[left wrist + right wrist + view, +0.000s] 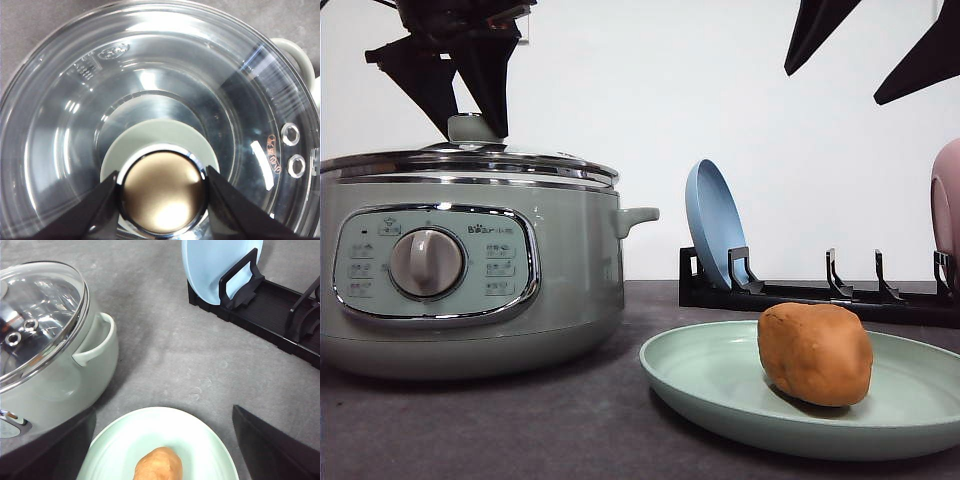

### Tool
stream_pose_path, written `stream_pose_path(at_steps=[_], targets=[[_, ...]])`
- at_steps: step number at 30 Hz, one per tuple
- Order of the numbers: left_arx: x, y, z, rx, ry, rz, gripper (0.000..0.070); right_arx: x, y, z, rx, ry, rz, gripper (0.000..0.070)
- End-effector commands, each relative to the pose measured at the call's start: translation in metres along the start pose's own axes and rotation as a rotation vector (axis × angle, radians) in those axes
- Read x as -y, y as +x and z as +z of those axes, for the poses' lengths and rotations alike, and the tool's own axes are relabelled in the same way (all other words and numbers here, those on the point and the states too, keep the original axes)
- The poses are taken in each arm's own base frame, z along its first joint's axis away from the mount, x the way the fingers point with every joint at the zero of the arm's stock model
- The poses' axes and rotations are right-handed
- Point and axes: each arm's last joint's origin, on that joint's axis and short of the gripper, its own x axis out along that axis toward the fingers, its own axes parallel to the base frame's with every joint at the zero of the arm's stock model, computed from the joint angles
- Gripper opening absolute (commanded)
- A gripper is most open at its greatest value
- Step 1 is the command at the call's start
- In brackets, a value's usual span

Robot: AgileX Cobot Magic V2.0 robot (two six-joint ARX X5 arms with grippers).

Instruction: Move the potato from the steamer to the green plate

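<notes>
Orange-brown potato (815,353) resting on green plate (720,385), near front right edge of dark grey table (520,430); steamer (470,270) at front left, glass lid (65,125) on; left gripper (161,192) pinching lid knob (162,190); right gripper (162,440) spread wide, raised above plate; blue plate (713,225) upright in black rack (820,295) behind.

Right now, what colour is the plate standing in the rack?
Light blue plate, clearest in right wrist view.

The lumpy orange-brown potato (815,353) sits on the shallow pale mint-green plate (710,385), right of centre. The big sage-green steamer (570,270) stands beside it to the left, glass lid (65,125) on.
</notes>
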Motion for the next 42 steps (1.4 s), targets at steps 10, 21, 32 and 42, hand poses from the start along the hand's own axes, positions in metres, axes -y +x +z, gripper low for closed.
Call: stream_pose_path(at_steps=[10,21,32,42], targets=[[-0.002,0.001,0.007,0.019,0.020,0.065,0.0001,-0.002,0.000,0.004,0.014,-0.013,-0.015,0.0550],[0.001,0.010,0.009,-0.005,0.040,0.070,0.0001,-0.002,0.000,0.004,0.014,-0.014,-0.015,0.0550],[0.015,0.018,0.011,-0.018,0.084,0.065,0.0001,-0.002,0.000,0.004,0.014,-0.025,-0.015,0.0550],[0.016,0.016,0.008,-0.042,0.073,0.064,0.0394,-0.002,0.000,0.004,0.013,-0.025,-0.013,0.0550]])
